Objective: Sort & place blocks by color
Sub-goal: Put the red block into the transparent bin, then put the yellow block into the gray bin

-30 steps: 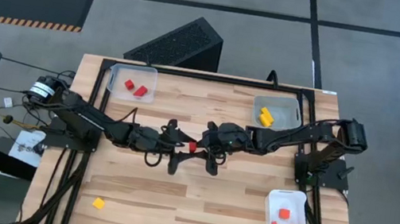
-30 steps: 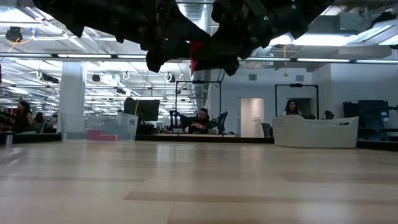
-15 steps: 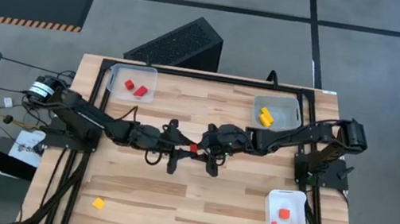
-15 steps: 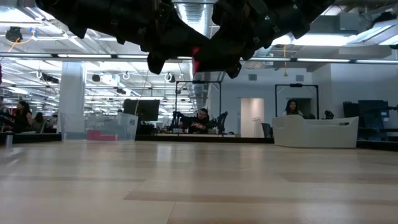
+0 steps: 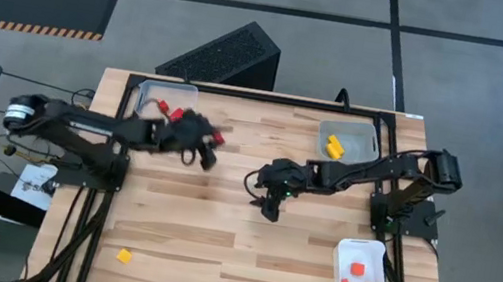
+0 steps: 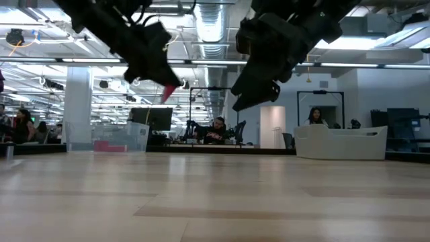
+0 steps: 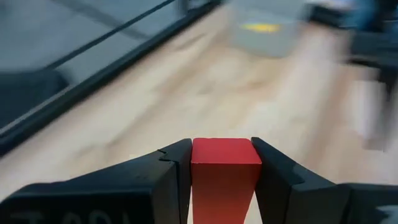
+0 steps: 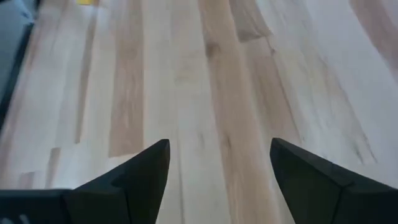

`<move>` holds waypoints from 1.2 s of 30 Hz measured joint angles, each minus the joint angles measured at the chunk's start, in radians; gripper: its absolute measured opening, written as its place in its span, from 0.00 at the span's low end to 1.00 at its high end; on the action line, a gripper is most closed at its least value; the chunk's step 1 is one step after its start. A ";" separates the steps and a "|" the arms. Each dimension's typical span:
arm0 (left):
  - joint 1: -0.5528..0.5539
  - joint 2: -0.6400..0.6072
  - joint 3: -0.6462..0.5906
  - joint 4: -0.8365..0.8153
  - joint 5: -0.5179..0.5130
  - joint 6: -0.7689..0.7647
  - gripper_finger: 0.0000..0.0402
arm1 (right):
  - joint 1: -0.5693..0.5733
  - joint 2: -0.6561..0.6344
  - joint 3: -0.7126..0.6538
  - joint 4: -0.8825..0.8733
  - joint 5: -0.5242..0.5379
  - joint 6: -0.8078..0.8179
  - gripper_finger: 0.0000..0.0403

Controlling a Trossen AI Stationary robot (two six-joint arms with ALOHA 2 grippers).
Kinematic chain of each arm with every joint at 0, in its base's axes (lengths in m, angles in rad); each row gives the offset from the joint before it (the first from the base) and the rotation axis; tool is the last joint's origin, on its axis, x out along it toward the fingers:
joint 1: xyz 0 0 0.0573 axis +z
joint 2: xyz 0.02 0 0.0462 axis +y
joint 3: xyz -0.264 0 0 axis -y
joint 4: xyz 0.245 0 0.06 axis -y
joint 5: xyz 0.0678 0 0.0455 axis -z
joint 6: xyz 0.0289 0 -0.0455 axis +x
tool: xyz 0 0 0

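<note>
Open-plan lab/office; desks w/ monitors (image 6: 152,117), seated people (image 6: 216,130), exposed ceiling ducts (image 6: 213,13).

A pale wooden surface (image 5: 214,247) carries three plastic trays: one at the far left corner (image 5: 151,92), one far right (image 5: 359,134), one near right (image 5: 361,250). A black slatted box (image 5: 224,56) sits on the grey floor (image 5: 483,87) beyond.
</note>
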State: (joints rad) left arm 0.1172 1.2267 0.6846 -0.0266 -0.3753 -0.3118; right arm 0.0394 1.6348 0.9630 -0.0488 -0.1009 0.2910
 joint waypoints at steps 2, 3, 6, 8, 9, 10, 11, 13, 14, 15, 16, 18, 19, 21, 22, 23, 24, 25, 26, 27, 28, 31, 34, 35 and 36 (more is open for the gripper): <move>0.083 -0.033 0.000 -0.061 0.003 -0.006 0.24 | 0.011 0.000 0.000 -0.002 0.032 0.000 0.73; 0.129 -0.048 0.000 -0.093 0.008 -0.003 0.24 | 0.018 0.000 0.000 0.001 0.046 0.000 0.73; 0.271 -0.067 0.000 -0.149 0.046 0.004 0.24 | 0.039 0.000 0.000 0.018 0.055 0.000 0.72; 0.366 -0.067 0.000 -0.168 0.103 0.020 0.24 | 0.058 0.000 -0.001 0.032 0.057 0.000 0.72; 0.410 -0.067 0.000 -0.179 0.133 0.029 0.24 | 0.068 0.000 -0.001 0.037 0.059 0.000 0.72; 0.450 -0.063 0.000 -0.184 0.160 0.031 0.24 | 0.079 0.000 -0.001 0.039 0.058 0.003 0.72; 0.490 -0.056 0.000 -0.188 0.180 0.032 0.24 | 0.088 0.000 -0.001 0.039 0.059 0.011 0.72; 0.563 -0.047 0.000 -0.216 0.196 0.038 0.24 | 0.112 0.000 -0.001 0.036 0.076 0.025 0.72; 0.601 -0.044 0.000 -0.220 0.195 0.040 0.24 | 0.125 0.000 -0.001 0.036 0.097 0.030 0.72; 0.637 -0.043 0.000 -0.224 0.193 0.042 0.24 | 0.140 0.000 -0.001 0.035 0.125 0.031 0.72; 0.667 -0.040 0.000 -0.231 0.192 0.043 0.24 | 0.155 0.000 -0.001 0.035 0.157 0.032 0.72; 0.724 -0.029 0.000 -0.244 0.211 0.043 0.24 | 0.185 0.000 -0.001 0.035 0.224 0.033 0.72; 0.750 -0.023 0.000 -0.245 0.230 0.043 0.24 | 0.198 0.000 -0.001 0.035 0.251 0.033 0.72; 0.788 -0.002 0.000 -0.235 0.264 0.041 0.24 | 0.220 0.000 -0.001 0.034 0.286 0.033 0.72; 0.805 0.015 0.000 -0.236 0.280 0.041 0.24 | 0.229 0.000 -0.001 0.034 0.295 0.033 0.72; 0.819 0.033 0.000 -0.240 0.289 0.041 0.24 | 0.236 0.000 -0.001 0.034 0.306 0.033 0.72; 0.831 0.051 0.000 -0.241 0.293 0.038 0.24 | 0.243 0.000 -0.001 0.034 0.314 0.033 0.72; 0.841 0.070 0.000 -0.243 0.298 0.032 0.24 | 0.248 0.000 -0.001 0.034 0.319 0.033 0.72; 0.847 0.091 0.000 -0.249 0.308 0.030 0.24 | 0.252 0.000 -0.001 0.033 0.323 0.033 0.72; 0.851 0.112 0.000 -0.255 0.321 0.029 0.24 | 0.255 0.000 -0.001 0.033 0.327 0.033 0.72; 0.853 0.132 0.000 -0.256 0.334 0.031 0.24 | 0.259 0.000 -0.001 0.032 0.331 0.033 0.72; 0.853 0.173 0.000 -0.254 0.345 0.040 0.34 | 0.274 0.001 -0.001 0.016 0.339 0.031 0.72; 0.844 0.187 0.000 -0.255 0.344 0.043 0.55 | 0.284 0.001 -0.001 -0.002 0.339 0.031 0.72; 0.841 0.187 0.000 -0.254 0.344 0.053 0.61 | 0.285 0.001 -0.001 -0.006 0.339 0.031 0.72; 0.838 0.184 0.000 -0.254 0.344 0.067 0.67 | 0.288 0.001 -0.001 -0.006 0.339 0.031 0.72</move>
State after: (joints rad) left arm 0.9554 1.4103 0.6846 -0.2810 -0.0311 -0.2447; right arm 0.3274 1.6360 0.9619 -0.0552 0.2384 0.3219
